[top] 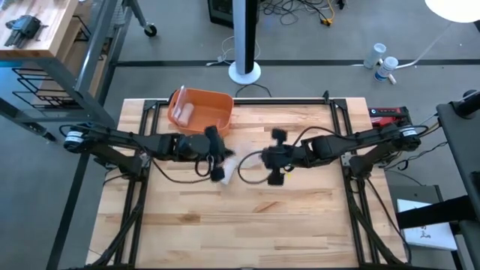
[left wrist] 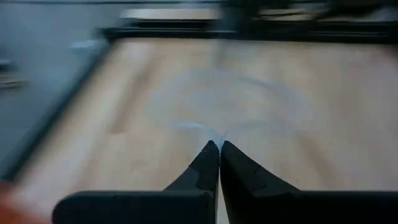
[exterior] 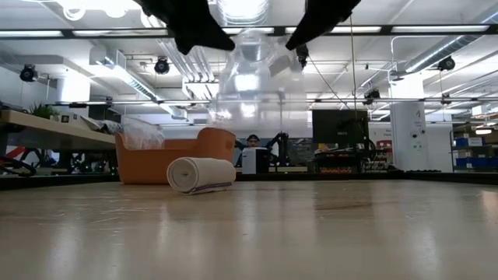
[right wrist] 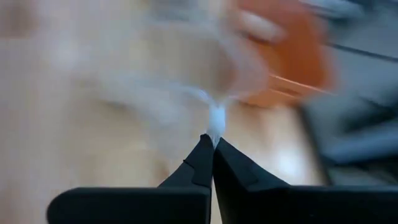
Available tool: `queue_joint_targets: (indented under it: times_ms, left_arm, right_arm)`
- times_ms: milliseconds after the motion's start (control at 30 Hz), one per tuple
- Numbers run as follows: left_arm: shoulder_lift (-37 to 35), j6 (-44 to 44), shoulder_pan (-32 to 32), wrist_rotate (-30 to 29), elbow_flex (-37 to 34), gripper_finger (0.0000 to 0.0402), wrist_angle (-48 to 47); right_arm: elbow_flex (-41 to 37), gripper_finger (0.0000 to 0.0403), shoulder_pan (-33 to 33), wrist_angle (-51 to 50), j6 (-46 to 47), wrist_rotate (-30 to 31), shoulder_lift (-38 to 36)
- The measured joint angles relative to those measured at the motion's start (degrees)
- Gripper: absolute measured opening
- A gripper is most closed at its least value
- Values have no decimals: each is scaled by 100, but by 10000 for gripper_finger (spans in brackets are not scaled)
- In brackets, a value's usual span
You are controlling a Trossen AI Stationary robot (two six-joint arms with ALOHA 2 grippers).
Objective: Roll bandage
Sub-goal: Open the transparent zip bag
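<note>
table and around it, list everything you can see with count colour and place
bandage roll: one, white, lying on the table in front of the bin
clear plastic bag: one, transparent, held up between both grippers above the table
bin: one, orange, far side of the table, something pale inside
table: one, light wood
left gripper: one, dark, shut on the clear plastic bag
right gripper: one, dark, shut on the clear plastic bag
</note>
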Motion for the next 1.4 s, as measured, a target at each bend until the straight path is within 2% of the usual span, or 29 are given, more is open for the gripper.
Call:
queue_joint_targets:
  times_ms: [67,133,200,267,300,333,367,400,467,500,567,633,667,700,767,833,867,967,1033,1200,1400]
  left_arm:
    - [19,42,48,-820,-4,0,-7]
    - [38,188,86,-1230,-4,0,15]
    - [43,429,85,-944,-4,0,108]
    - [43,914,41,-136,-20,0,304]
    - [43,1087,3,80,-50,0,447]
    - [43,1163,-29,1,-72,0,537]
    - [43,1120,-46,-319,-80,0,550]
    - [25,1049,-45,-744,-81,0,553]
    - [-3,959,22,-1473,-81,0,580]
    - [-7,999,58,-1528,-81,0,589]
    - [55,1240,84,-1011,-83,0,647]
    - [153,1569,39,-355,-94,0,778]
    - [211,1671,10,-307,-96,0,854]
    - [237,1701,-16,-452,-96,0,939]
    - [237,1622,-28,-1290,-96,0,886]
    - [234,1476,-13,-1895,-106,0,926]
    - [234,1476,-3,-1920,-116,0,921]
    - [234,1719,-27,-1405,-122,0,929]
    - [234,1748,-34,-1210,-122,0,967]
    - [220,1725,-27,-1189,-142,0,841]
    - [61,1655,-133,-1172,-150,0,647]
  right_arm:
    - [2,0,2,167,-296,-1022,19]
    - [1,0,8,255,-356,-1460,21]
    - [14,0,17,136,-210,-1056,9]
    - [15,0,1,-89,55,-33,-40]
    - [15,0,-6,-141,188,458,-54]
    - [17,0,-11,-129,307,771,-66]
    - [21,0,-11,-127,338,803,-66]
    - [21,0,-10,-128,313,607,-66]
    - [21,0,5,5,72,-230,-55]
    - [21,0,11,75,-65,-650,-53]
    - [20,0,12,215,-179,-1166,-53]
    - [21,0,8,182,-130,-925,-61]
    - [24,0,3,98,-17,-536,-82]
    - [29,0,-5,44,96,-113,-100]
    - [35,0,-19,8,294,439,-143]
    - [39,0,-22,-6,272,194,-154]
    - [39,0,-17,-9,164,-167,-151]
    - [37,0,5,-21,-22,-975,-138]
    - [36,0,-7,-63,12,-962,-136]
    - [28,0,-7,-185,119,-900,-142]
    - [54,0,76,-503,396,-496,-378]
